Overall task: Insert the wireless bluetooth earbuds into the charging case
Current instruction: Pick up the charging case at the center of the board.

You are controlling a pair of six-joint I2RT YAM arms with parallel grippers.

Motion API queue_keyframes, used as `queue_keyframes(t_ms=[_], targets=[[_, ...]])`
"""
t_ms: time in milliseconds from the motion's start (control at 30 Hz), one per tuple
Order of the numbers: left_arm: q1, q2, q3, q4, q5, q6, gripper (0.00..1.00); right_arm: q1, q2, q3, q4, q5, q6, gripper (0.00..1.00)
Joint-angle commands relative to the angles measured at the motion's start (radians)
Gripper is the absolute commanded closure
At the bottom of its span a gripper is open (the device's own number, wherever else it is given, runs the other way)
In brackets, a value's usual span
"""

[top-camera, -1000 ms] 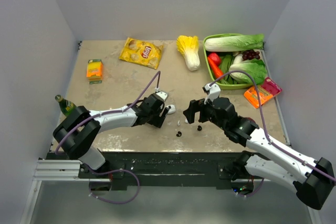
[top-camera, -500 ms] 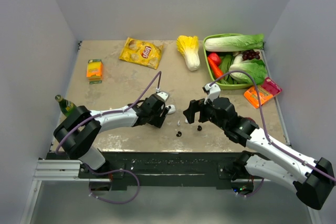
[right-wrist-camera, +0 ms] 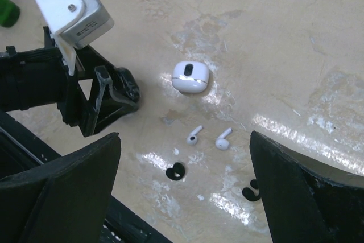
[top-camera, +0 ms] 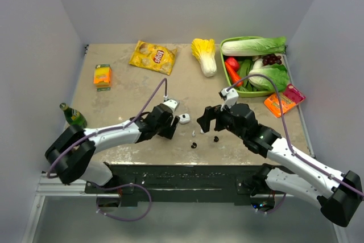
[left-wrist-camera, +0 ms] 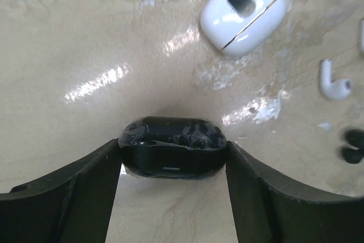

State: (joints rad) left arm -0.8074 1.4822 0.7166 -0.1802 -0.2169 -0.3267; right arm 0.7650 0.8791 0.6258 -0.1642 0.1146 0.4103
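Starting at the near edge: the two black buds (top-camera: 194, 145) lie low in the centre of the top view, close to the lip of the table (top-camera: 131, 92). We judge that a nudge toward the bottom of the frame could send them off.
Next row out: the two white buds (right-wrist-camera: 194, 136) lie just above the black ones in the right wrist view, side by side but not touching.
Bud handling: we expect all four to be light, hard and glossy, and likely to skate on the shiny top. Each is far smaller than a finger, so we would pinch across the rounded head, leave the stem free and squeeze gently.
Over the buds: the right gripper (right-wrist-camera: 183, 189) hangs with its jaws spread wide and nothing between them.
Left of centre: the left gripper (left-wrist-camera: 172, 166) has one finger against each end of the black case (left-wrist-camera: 170, 140), pinching it across its length. We cannot tell whether the case rests on the table or sits just above it.
Case handling: we judge it a rigid, smooth shell that could slip. The lid looks shut, and the end-to-end grip leaves its top free.
Beyond it: the white case (left-wrist-camera: 242, 11) lies lid shut at the upper right of the left wrist view, apart from fingers and buds.
Open room: we see the white case between the two grippers and bare tabletop beyond it, up toward mid-frame.
Far edge: the chips bag (top-camera: 153, 56), cabbage (top-camera: 205, 55) and vegetable basket (top-camera: 223, 44) line the top of the frame, well apart from the work.
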Motion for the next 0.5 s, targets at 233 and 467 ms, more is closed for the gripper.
queue_keyframes(t_ms=[233,467], targets=[[-0.050,-0.405,-0.294,0.689,-0.022,0.031,1.00,0.028,0.084,0.235,-0.011,0.033,-0.059,0.02],[-0.085,-0.447,-0.632,1.416,0.101,0.139,1.00,0.149,0.231,0.396,-0.205,0.425,-0.116,0.02]])
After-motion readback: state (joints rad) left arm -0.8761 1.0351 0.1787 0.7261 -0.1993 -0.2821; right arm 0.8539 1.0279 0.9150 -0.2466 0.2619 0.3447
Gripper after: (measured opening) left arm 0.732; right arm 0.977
